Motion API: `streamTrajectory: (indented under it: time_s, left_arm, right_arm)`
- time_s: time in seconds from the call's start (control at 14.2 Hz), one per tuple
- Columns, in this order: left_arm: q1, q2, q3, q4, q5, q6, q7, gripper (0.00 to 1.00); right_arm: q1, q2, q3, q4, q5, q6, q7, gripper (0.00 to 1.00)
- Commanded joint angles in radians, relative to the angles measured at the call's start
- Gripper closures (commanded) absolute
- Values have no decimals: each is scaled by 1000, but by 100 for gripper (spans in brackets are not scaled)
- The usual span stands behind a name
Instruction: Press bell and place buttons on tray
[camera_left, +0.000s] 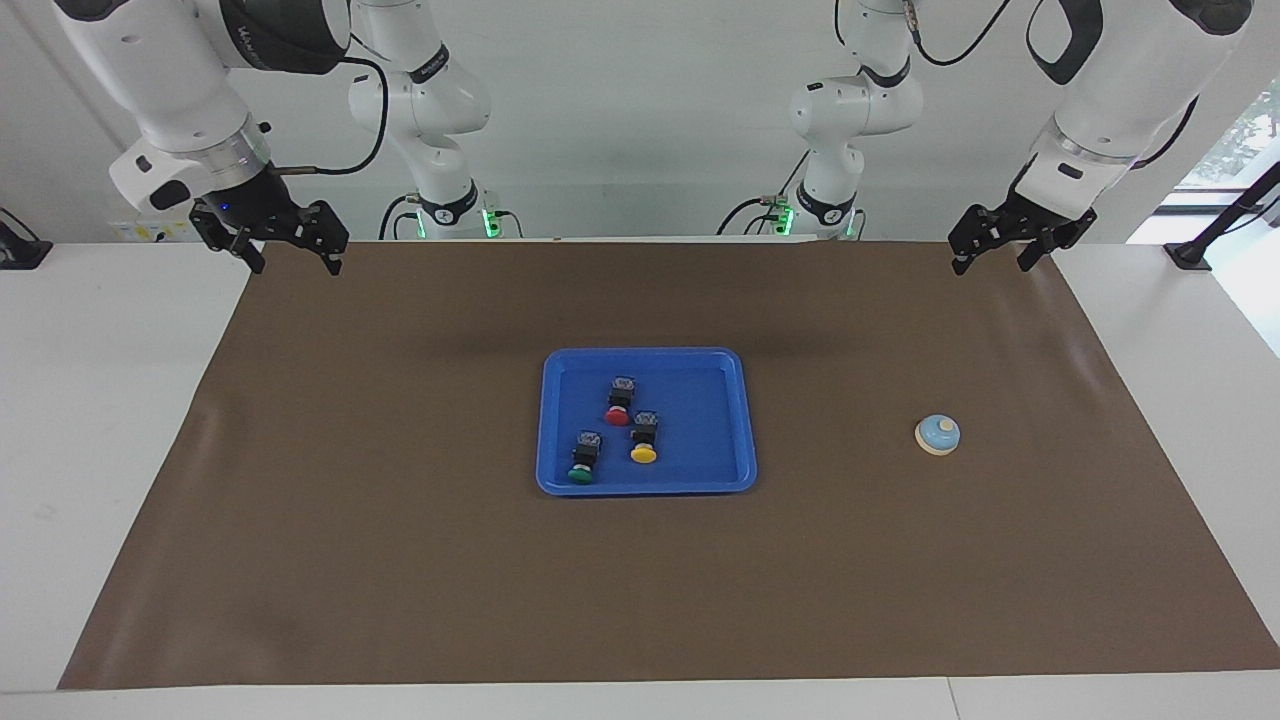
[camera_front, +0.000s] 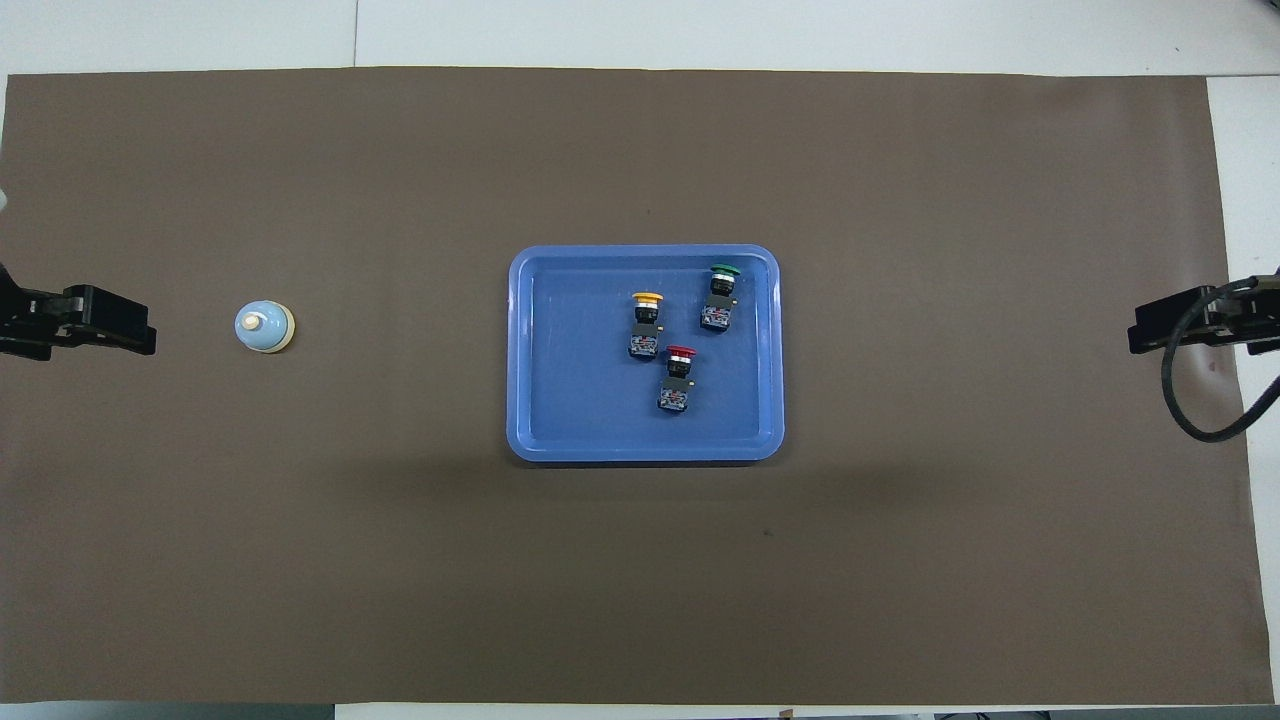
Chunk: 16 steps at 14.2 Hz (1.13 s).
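Left gripper (camera_left: 988, 253) fingers apart, empty, over middle of mat's left end; right gripper (camera_left: 292, 252) likewise spread, empty. 3 buttons (camera_left: 630, 428) lie in tray (camera_left: 745, 420); bell (camera_left: 937, 434) on mat toward left arm's end.

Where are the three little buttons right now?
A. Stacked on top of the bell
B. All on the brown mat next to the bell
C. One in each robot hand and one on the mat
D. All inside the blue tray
D: the green button, the yellow button and the red button all lie inside the blue tray, while the bell sits alone on the brown mat.
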Motion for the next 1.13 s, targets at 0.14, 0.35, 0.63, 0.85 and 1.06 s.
streamTrajectory:
  time_s: [0.14,0.35,0.63,0.85,1.06]
  left_arm:
    - [0,-19,6,-36,3,54,-4,100]
    - [-7,4,8,-58,3,105,-6,100]
    - [-4,44,8,-187,1,296,-6,100]
    - [4,134,9,-254,1,448,2,100]
    - [33,168,9,-315,1,575,8,100]
  right_arm:
    - [-8,-25,10,-25,-10,-4,-23,0]
    - [-10,-25,10,-25,-10,-4,-23,0]
    - [-10,-25,10,-25,-10,-4,-23,0]
    - [-8,-25,10,-27,-10,-4,-23,0]
    - [-8,-25,10,-27,-10,-4,-23,0]
